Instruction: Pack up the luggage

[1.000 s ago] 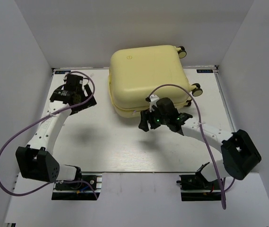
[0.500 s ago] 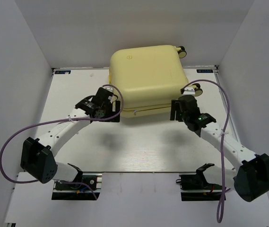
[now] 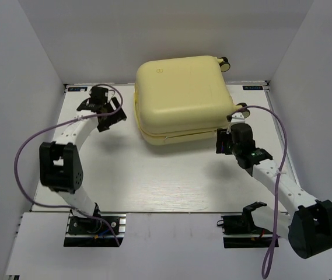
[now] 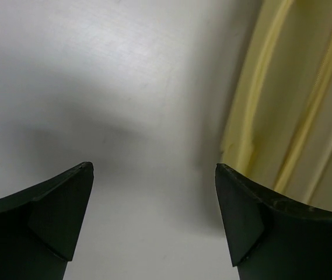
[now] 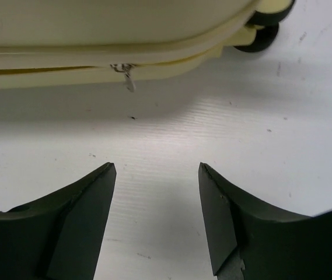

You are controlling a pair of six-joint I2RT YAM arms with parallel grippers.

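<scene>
Reading no text anywhere: round emblem [image 3: 160, 71] on luggage [image 3: 183, 93] lid too small to make out, blue stickers [image 3: 253, 87] at far table [image 3: 154, 175] corners illegible. Seeing luggage lying flat at far centre, lid down, wheels [image 3: 243, 108] to the right. Got left gripper [image 3: 100, 105] reached out far left, beside luggage but apart, jaws wide, nothing between. Got right gripper [image 3: 227, 140] low at near-right corner, facing the seam and zipper pull [image 5: 129, 79], jaws parted, empty. Noting purple cables [image 3: 20, 157] looped over both arms.
</scene>
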